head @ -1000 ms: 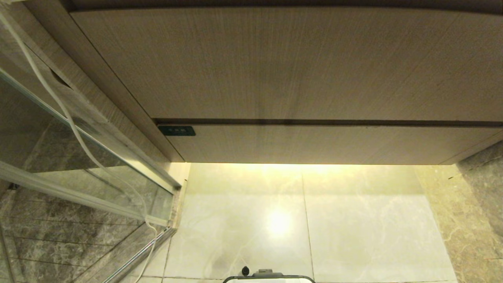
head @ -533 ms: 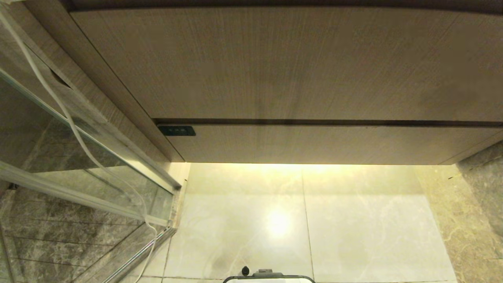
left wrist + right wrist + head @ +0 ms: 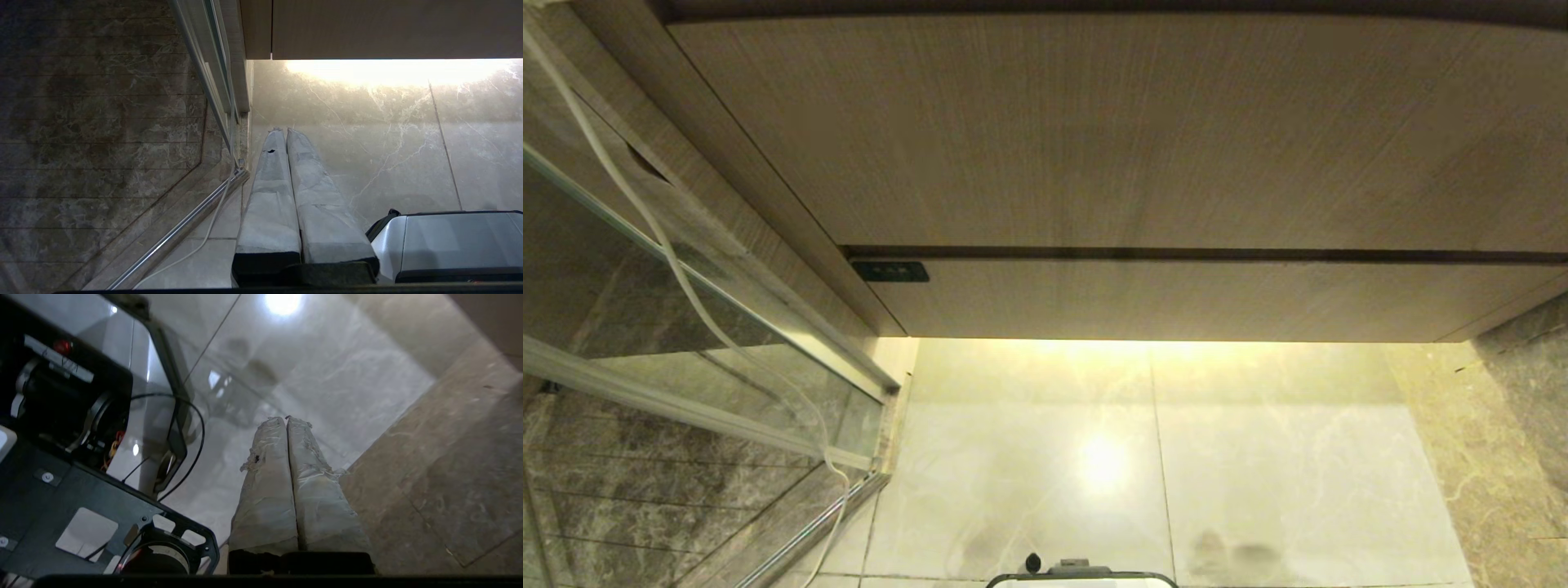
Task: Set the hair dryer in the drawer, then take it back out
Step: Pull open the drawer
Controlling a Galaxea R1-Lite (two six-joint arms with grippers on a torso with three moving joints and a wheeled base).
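Note:
The drawer (image 3: 1192,298) is the shallow wood-grain front low on the cabinet, pushed in flush, with a small black label (image 3: 889,272) at its left end. The hair dryer is out of view; only a white cord (image 3: 645,214) trails down along the glass on the left to the floor. Neither gripper shows in the head view. My left gripper (image 3: 282,131) hangs shut and empty over the pale floor beside the glass partition. My right gripper (image 3: 286,419) is also shut and empty, pointing down at the floor tiles beside my base.
A taller wood-grain panel (image 3: 1094,122) sits above the drawer. A glass partition (image 3: 686,327) with a metal rail (image 3: 184,228) borders the left. My base (image 3: 1082,578) is at the near edge. Darker marble floor (image 3: 1519,425) runs along the right.
A faint dark reflection has appeared on the floor tile at the lower right of the head view. The cabinet, drawer and cord look the same.

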